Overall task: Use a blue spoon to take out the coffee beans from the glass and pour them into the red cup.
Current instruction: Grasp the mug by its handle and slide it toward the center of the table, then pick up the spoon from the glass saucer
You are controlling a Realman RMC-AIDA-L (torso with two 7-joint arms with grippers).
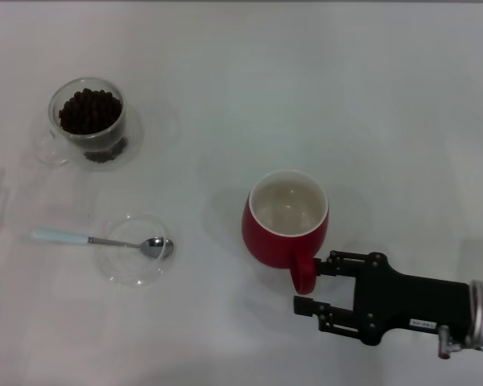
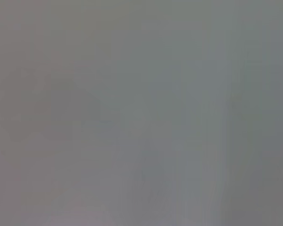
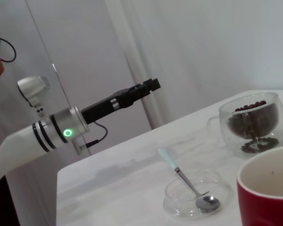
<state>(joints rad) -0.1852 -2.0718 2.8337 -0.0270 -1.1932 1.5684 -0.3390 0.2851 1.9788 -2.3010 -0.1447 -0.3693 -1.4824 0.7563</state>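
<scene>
Your R gripper (image 1: 309, 287) sits w/ jaws apart around the red cup's (image 1: 283, 223) handle, not clamped; L gripper (image 3: 150, 85) off-table, state unclear.

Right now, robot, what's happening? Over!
Right gripper open around the red cup handle. Left gripper parked off the table, idle. Blue spoon untouched, bowl in the glass dish; coffee beans in the glass. Nothing blocking.

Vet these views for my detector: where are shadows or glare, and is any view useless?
Head view: faint shadows by the red cup and the glass, right end effector open at the cup's handle. Right wrist view: a glint on the bowl of the blue spoon. Left wrist view: a flat grey field, nothing recognisable.
</scene>
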